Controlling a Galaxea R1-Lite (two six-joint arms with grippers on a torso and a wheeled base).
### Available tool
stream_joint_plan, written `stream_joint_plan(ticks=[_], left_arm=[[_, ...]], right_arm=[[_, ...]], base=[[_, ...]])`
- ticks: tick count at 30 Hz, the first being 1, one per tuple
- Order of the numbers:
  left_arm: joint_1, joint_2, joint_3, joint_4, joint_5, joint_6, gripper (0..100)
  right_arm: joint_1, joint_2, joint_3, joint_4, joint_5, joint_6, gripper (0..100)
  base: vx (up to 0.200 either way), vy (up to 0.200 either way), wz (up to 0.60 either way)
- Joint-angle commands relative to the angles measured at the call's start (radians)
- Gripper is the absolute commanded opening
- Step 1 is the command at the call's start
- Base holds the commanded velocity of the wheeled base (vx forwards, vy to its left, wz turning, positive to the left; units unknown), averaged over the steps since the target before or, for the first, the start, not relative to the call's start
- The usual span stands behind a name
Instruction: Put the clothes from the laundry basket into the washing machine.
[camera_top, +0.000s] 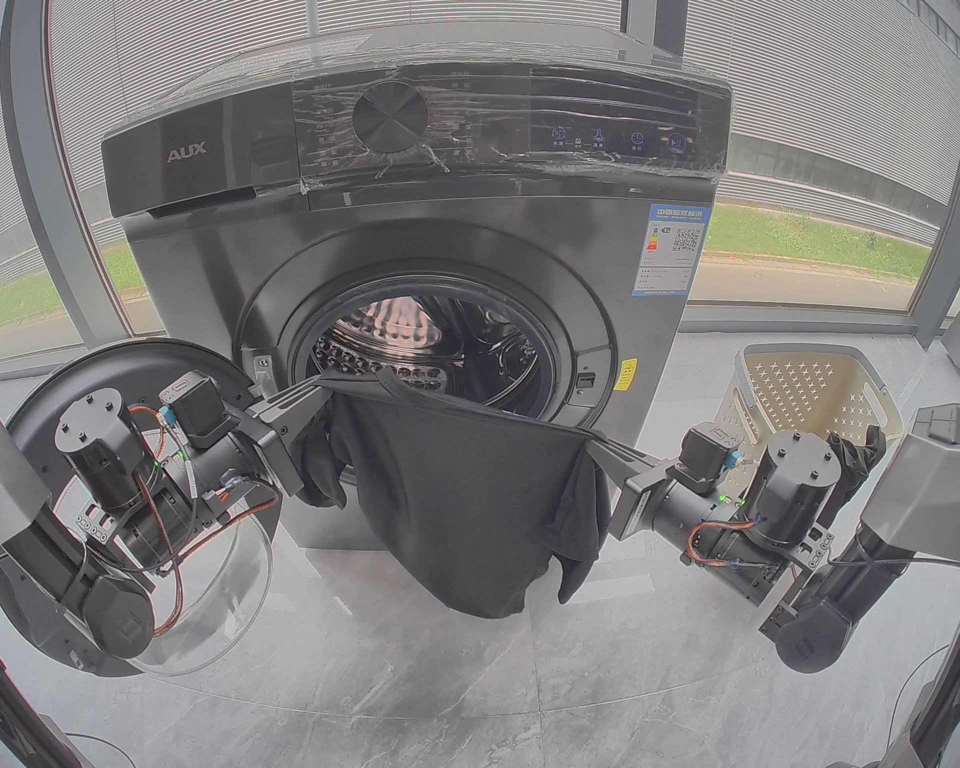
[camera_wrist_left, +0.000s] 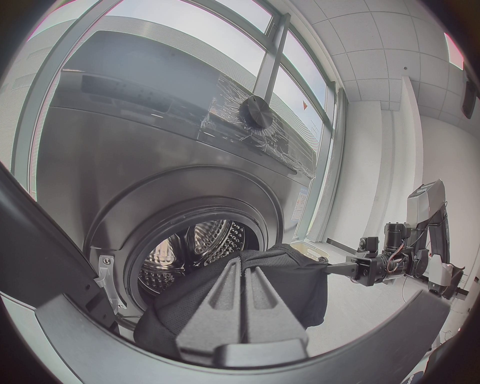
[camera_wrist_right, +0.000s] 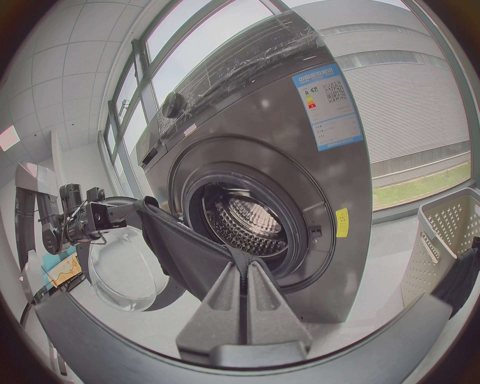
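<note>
A black garment (camera_top: 460, 490) hangs stretched between my two grippers, just in front of the washing machine's open round drum (camera_top: 435, 345). My left gripper (camera_top: 322, 388) is shut on its left top corner, and my right gripper (camera_top: 592, 445) is shut on its right top corner. The cloth droops below the door opening towards the floor. In the left wrist view the garment (camera_wrist_left: 280, 280) runs from my shut fingers (camera_wrist_left: 227, 295) across to the right gripper (camera_wrist_left: 332, 268). In the right wrist view the garment (camera_wrist_right: 185, 245) spans to the left gripper (camera_wrist_right: 131, 207). More dark clothing (camera_top: 860, 455) drapes over the beige laundry basket (camera_top: 810, 390).
The washing machine (camera_top: 420, 200) stands against glass windows on a grey tiled floor. Its glass door (camera_top: 170, 520) is swung open at the left, behind my left arm. The basket stands on the floor to the machine's right, close to my right arm.
</note>
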Motion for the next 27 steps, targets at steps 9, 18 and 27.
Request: stream_joint_plan(ticks=[9,18,27], left_arm=[[0.008,-0.023,0.013,-0.003,-0.004,0.001,0],[0.024,-0.022,0.016,-0.001,-0.005,0.003,0],[0.025,-0.02,0.014,-0.001,-0.005,0.001,0]], right_arm=[[-0.001,-0.032,-0.075,-0.001,-0.011,0.002,0],[0.001,-0.029,-0.075,-0.001,-0.011,0.003,0],[0.001,-0.03,-0.073,-0.001,-0.01,0.005,0]], base=[[0.0,0.0,0.0],[0.0,0.0,0.0],[0.0,0.0,0.0]])
